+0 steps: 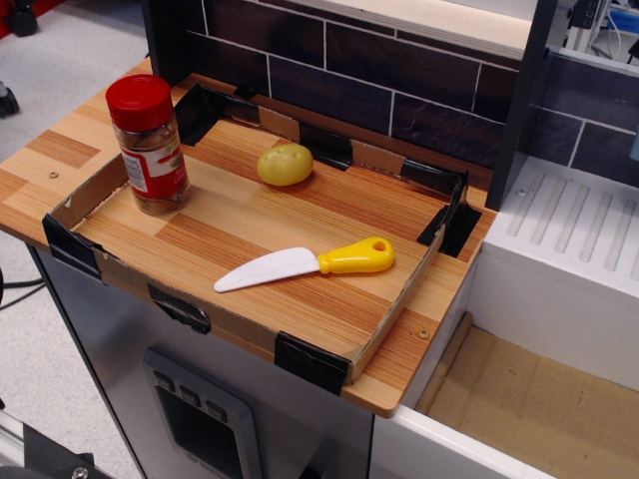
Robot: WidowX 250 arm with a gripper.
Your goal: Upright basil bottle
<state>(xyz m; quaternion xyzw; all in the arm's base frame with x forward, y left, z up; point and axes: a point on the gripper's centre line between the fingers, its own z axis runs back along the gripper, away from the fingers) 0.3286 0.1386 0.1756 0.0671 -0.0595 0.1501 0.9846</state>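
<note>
Red-capped clear basil bottle [148, 145] stands upright in the cardboard-edged wooden tray [300, 235]. Looks done. Gripper's out of frame, can't tell its state.

Basil bottle [148, 145]: red cap, red-and-white label, brownish contents. Potato [285, 165]: yellow. Toy knife [306, 265]: white blade, yellow handle. Tabletop [300, 230]: striped orange-brown wood grain, black-taped cardboard rim. Back wall [399, 75]: dark brick pattern.

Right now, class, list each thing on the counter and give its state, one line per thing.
Basil bottle: upright, red cap on, standing free in the tray's left corner.
Toy knife: lying flat, white blade pointing left, yellow handle to the right.
Yellow fruit: resting near the back wall.
Cardboard tray: flat on the counter.
Gripper: out of view.
</note>
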